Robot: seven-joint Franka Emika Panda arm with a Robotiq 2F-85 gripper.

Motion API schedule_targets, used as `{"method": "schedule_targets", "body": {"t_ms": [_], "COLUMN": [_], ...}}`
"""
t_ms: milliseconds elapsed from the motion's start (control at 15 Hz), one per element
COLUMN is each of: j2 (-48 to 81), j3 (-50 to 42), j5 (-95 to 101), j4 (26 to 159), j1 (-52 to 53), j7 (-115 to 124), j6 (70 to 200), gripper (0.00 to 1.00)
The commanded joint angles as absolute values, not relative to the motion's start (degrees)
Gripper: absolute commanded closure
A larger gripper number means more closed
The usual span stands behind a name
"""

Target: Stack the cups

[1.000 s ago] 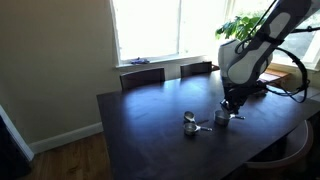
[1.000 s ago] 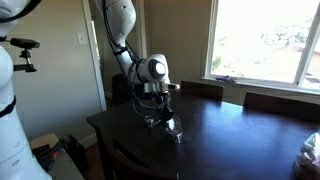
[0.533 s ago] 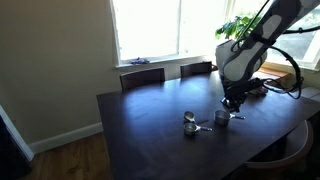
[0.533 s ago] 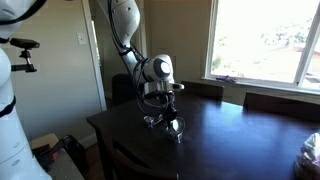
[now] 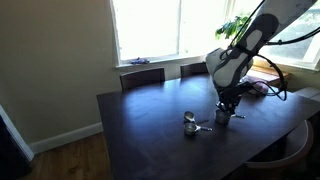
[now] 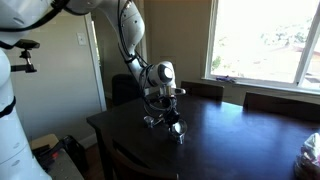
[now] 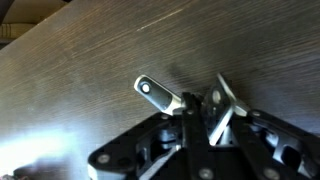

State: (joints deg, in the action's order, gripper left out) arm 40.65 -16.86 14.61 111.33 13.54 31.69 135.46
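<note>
Tool [image 7: 195, 118] clamps narrow on one cup's handle [image 7: 158, 93]; three other cups stand nearby on table [image 5: 140, 120]

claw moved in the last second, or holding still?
Yes. In an exterior view the claw, shut on a cup by its handle, has shifted slightly down, near the three other cups on the table, which have not moved.

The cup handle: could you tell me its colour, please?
The cup handle is shiny silver, clearest in the wrist view.
</note>
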Motion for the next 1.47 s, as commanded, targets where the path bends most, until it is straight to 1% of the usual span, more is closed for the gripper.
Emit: {"method": "schedule_targets", "body": {"t_ms": [0,133,467,533,600,667,1133,1267,1333,1400], "j2": [41.7,41.8,40.3,40.6,41.0,41.5,41.5,40.3,38.9,38.1], "j3": [-17.9,-19.2,-18.2,-18.1,-18.3,-18.4,-16.3,-15.5,-15.1,-14.6], "j5": [18.4,21.7,27.6,29.2,30.7,32.3,41.0,42.3,42.8,43.3], "j4": [109.6,109.5,110.6,110.7,110.5,110.2,110.5,111.7,113.1,114.0], "j1": [15.5,17.1,17.2,17.3,17.5,17.7,16.3,15.9,15.6,15.3], "j7": [34.7,37.7,40.4,41.0,41.9,43.1,47.4,47.3,46.9,46.2], "j6": [130.3,127.4,123.1,124.1,124.6,125.1,128.0,128.0,128.7,129.2], "gripper": [0.93,0.94,0.94,0.69,0.68,0.63,0.17,0.05,0.02,0.00]}}
